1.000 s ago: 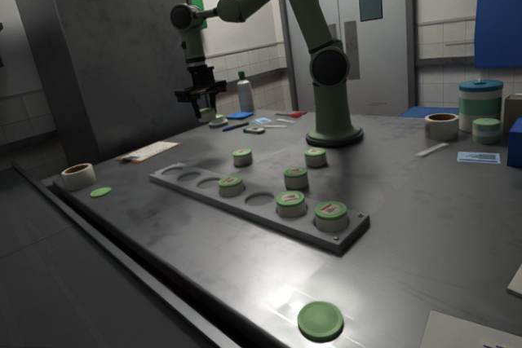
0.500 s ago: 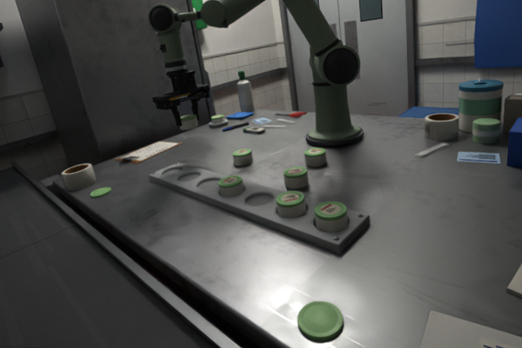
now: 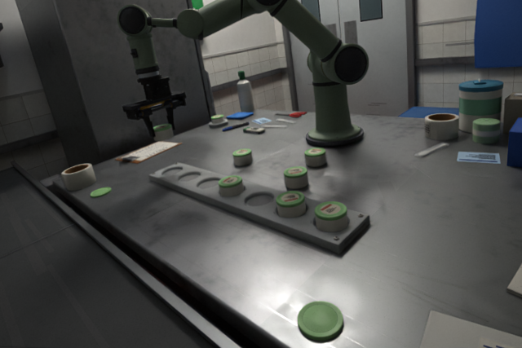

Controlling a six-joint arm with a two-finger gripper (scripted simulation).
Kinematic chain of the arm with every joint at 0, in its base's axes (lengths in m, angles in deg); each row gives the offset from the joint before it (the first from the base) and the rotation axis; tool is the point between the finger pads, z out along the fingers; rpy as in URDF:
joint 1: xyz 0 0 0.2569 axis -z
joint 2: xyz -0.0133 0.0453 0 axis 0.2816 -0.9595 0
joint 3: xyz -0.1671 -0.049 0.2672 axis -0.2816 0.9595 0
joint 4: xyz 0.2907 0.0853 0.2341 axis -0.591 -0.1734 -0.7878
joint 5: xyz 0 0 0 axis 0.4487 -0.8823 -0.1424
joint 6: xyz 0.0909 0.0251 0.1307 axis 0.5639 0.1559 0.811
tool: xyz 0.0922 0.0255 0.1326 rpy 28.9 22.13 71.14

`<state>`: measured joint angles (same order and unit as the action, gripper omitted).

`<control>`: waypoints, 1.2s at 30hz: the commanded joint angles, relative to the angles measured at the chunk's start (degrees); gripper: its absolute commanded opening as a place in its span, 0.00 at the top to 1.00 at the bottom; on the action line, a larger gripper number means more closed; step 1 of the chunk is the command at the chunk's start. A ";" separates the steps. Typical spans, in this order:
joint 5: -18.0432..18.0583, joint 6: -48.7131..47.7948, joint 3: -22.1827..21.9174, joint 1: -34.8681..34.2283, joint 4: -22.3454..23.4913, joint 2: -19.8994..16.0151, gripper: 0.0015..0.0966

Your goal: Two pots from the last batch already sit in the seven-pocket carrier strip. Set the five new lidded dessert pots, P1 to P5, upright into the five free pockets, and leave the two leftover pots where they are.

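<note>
Three green-lidded pots [image 3: 231, 185] [image 3: 291, 203] [image 3: 331, 215] sit upright in the grey carrier strip [image 3: 257, 205], in its fourth, sixth and seventh pockets from the far-left end. The other pockets are empty holes. Three more pots [image 3: 242, 157] [image 3: 315, 157] [image 3: 295, 177] stand upright on the table behind the strip. I hold a further green-lidded pot [image 3: 163, 131] upright in my gripper [image 3: 161, 129], raised above the far-left part of the table, behind the strip's empty end.
A tall grey cabinet [image 3: 105, 41] rises just behind my gripper. A clipboard [image 3: 147, 151], a tape roll [image 3: 78, 175] and a loose green lid [image 3: 100, 191] lie at the left; another lid [image 3: 320, 320] lies near the front edge. The arm's base [image 3: 334, 135] stands behind the pots.
</note>
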<state>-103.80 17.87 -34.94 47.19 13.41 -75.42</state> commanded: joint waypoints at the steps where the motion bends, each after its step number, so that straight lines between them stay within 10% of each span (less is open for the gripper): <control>1: 0.22 0.01 0.22 0.08 -0.01 0.18 0.97; 16: 10.21 0.08 7.69 -0.07 -0.04 -2.33 0.97; 36: 11.99 0.09 8.70 -0.10 -0.05 -3.06 0.97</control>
<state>-91.79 17.95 -26.13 47.09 13.36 -78.56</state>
